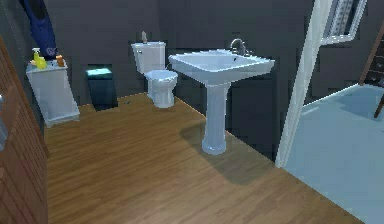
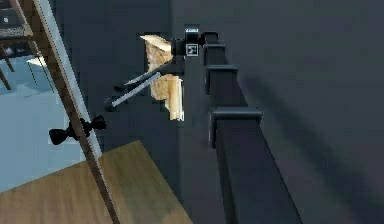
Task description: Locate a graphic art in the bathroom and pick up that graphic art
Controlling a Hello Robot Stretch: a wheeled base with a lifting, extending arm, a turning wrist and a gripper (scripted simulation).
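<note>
Forward view: a bathroom with dark walls and a wooden floor (image 1: 150, 165). A white pedestal sink (image 1: 221, 66) stands near the middle, with a curved tap (image 1: 238, 45) at its back rim; what shows of the basin looks bare. To its left, against the far wall, stands a white toilet (image 1: 157, 80), and beside that a dark bin (image 1: 101, 88) with a pale greenish top. What is in the bin cannot be made out. Farther left a small white bench (image 1: 55, 98) carries a yellow bottle (image 1: 39, 60) and a smaller orange-topped item (image 1: 60, 61). A white door frame (image 1: 305, 90) rises on the right.

In the arm side view the dark arm (image 2: 235, 135) reaches up the picture along a dark wall (image 2: 310, 80). At its far end the gripper (image 2: 113, 102) points its thin fingers (image 2: 135, 88) down to the left. Right behind the gripper's body sits a tan, board-like panel (image 2: 172, 98), possibly the graphic art, close to the wall. Whether it hangs free or rests against the wall cannot be told, so I cannot tell whether the fingers grasp anything. A door (image 2: 60, 110) with a black knob (image 2: 80, 128) leans at the left.
</note>
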